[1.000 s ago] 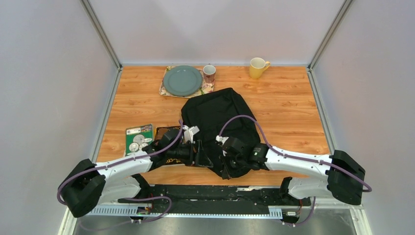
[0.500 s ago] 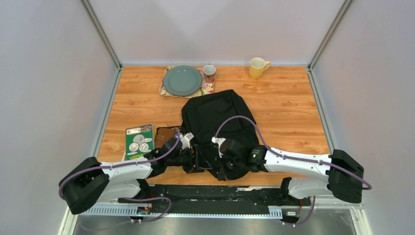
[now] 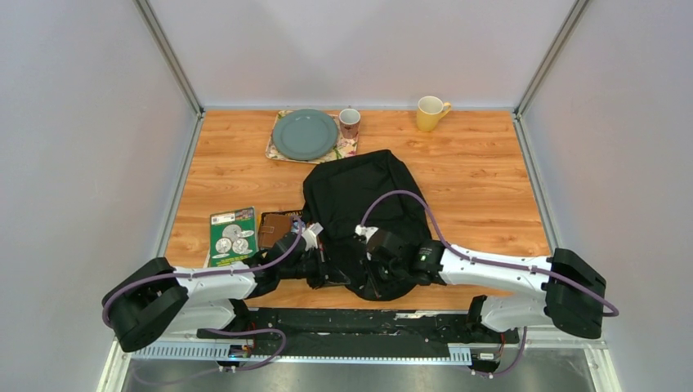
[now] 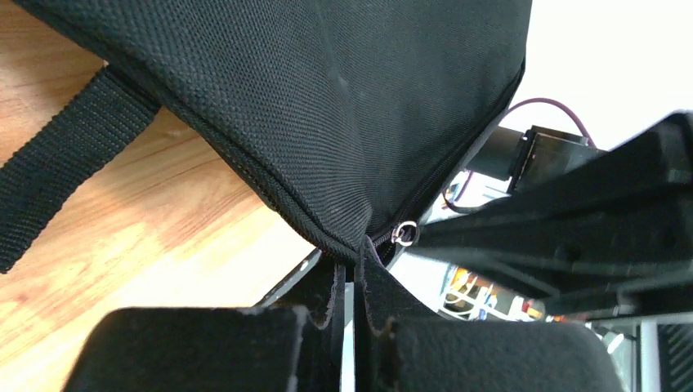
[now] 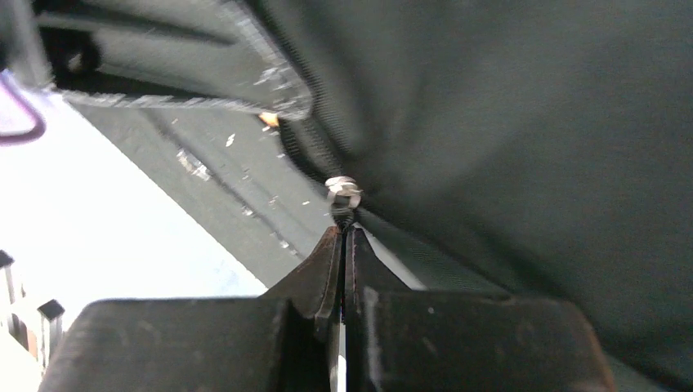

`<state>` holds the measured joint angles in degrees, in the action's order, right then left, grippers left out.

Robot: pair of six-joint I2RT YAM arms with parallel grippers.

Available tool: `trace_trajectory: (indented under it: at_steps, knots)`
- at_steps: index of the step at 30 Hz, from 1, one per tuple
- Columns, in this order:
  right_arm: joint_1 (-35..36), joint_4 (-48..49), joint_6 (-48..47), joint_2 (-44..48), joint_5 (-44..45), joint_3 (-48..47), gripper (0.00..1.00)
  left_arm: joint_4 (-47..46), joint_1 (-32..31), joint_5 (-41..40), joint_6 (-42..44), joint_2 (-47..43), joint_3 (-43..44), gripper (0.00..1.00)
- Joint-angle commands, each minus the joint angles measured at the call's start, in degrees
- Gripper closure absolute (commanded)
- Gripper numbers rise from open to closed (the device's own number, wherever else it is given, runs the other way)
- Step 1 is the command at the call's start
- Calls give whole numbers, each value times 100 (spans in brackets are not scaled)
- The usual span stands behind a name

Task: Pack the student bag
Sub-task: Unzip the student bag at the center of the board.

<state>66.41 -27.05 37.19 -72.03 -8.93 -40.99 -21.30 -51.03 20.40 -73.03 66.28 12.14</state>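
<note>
Two tools work at the near end of the student bag (image 3: 364, 192), which lies flat on the wooden bench (image 3: 482, 188) between the arms, rounded end toward the robot. The change within the last second is on the left. The left tool (image 4: 350, 320), a second ago spread wide near the brown wallet (image 3: 275, 223), has closed at the bag's near left corner. Its fingers are now pressed together on a black fabric tab (image 4: 365, 265), just beside a metal zipper slider (image 4: 404, 234); a loose strap (image 4: 65, 155) trails over the bench nearby. The right tool (image 5: 343, 245) has not altered: it is closed, apparently on a thin pull cord (image 5: 342, 217) hanging from a second metal slider (image 5: 344, 193). With both ends of the zip line pinched, the bag is judged ready to be drawn open; nothing has yet gone inside, so packing is at an early stage. Candidates for packing lie just left of the bag: the wallet and, beside it, a green booklet (image 3: 231, 234) printed with pale coin-like discs and a small label block at its top. Its lettering is too small to read, and no brand shows on the bag. At the far edge stand a grey-green plate (image 3: 304, 134) on a patterned mat (image 3: 272, 152), a small cup (image 3: 349, 122) and a yellow mug (image 3: 430, 113), all well apart from the arms.
</note>
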Motion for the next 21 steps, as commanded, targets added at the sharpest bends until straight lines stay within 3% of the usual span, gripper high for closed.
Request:
trace_trajectory:
  at_steps: [1, 6, 12, 21]
  knots:
    - [-576, -555, -256, 66, 295, -137, 100, 406, 48, -107, 561, -264, -27, 100]
    - [-1042, -1249, -432, 312, 347, 47, 100, 468, 653, 183, 852, -589, -265, 100]
    - [-1104, -1549, -55, 409, 611, 197, 100, 1074, 1191, 684, 1581, -783, -28, 100]
    - [-1341, -2217, 797, 1128, 2043, 232, 100, 1531, 1587, 1352, 2249, -731, 288, 100]
